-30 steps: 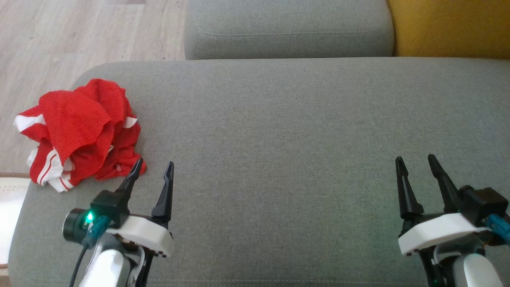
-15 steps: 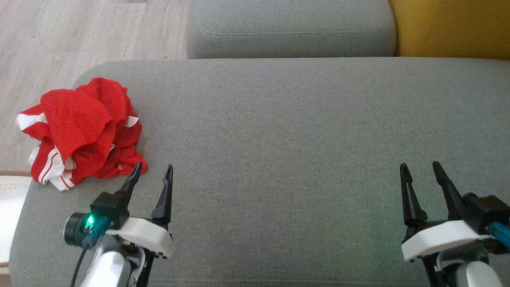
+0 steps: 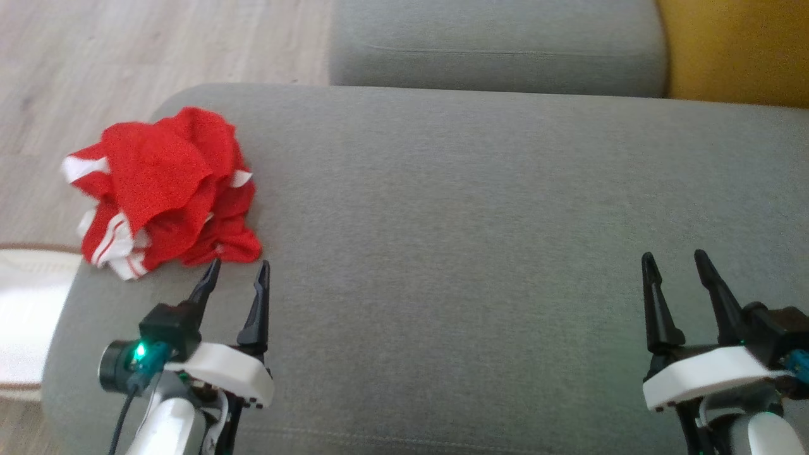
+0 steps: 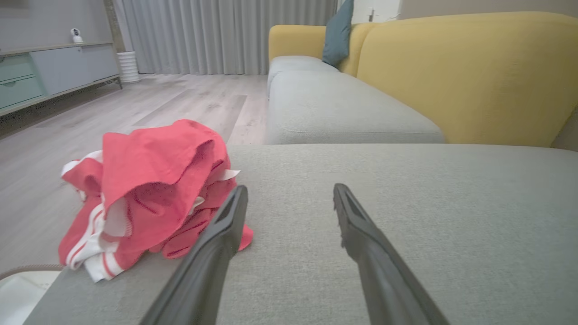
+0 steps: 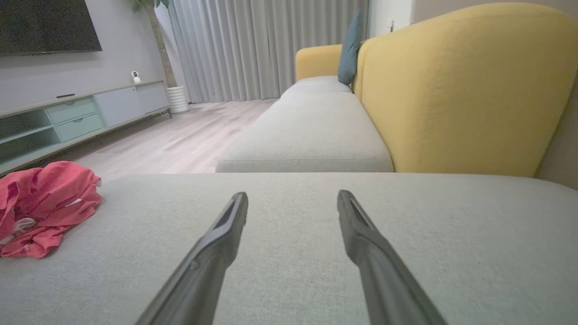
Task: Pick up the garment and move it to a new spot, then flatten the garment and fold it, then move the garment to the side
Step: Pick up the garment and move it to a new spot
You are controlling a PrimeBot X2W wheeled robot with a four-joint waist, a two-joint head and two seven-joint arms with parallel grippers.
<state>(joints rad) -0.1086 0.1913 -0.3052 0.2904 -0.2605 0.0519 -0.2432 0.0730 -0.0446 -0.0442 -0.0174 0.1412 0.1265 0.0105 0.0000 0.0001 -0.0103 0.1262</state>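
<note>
The garment [image 3: 165, 191] is a crumpled red piece with white stripes, heaped at the far left corner of the grey cushion [image 3: 455, 215]. It also lies at the left in the left wrist view [image 4: 149, 194] and at the far left in the right wrist view [image 5: 43, 205]. My left gripper [image 3: 239, 270] is open, its left fingertip just short of the garment's near edge, nothing between the fingers. My right gripper [image 3: 675, 260] stands open over bare cushion at the lower right, far from the garment.
A second grey seat cushion [image 3: 499, 47] lies beyond, with a yellow backrest [image 3: 733, 50] at the far right. Wooden floor [image 3: 126, 57] runs left of the cushion's rounded edge. A white object [image 3: 28, 316] sits on the floor at the lower left.
The head camera has turned left, so the whole picture shifted right. The left gripper's tips now stand closer to the garment's near edge. The garment lies as before.
</note>
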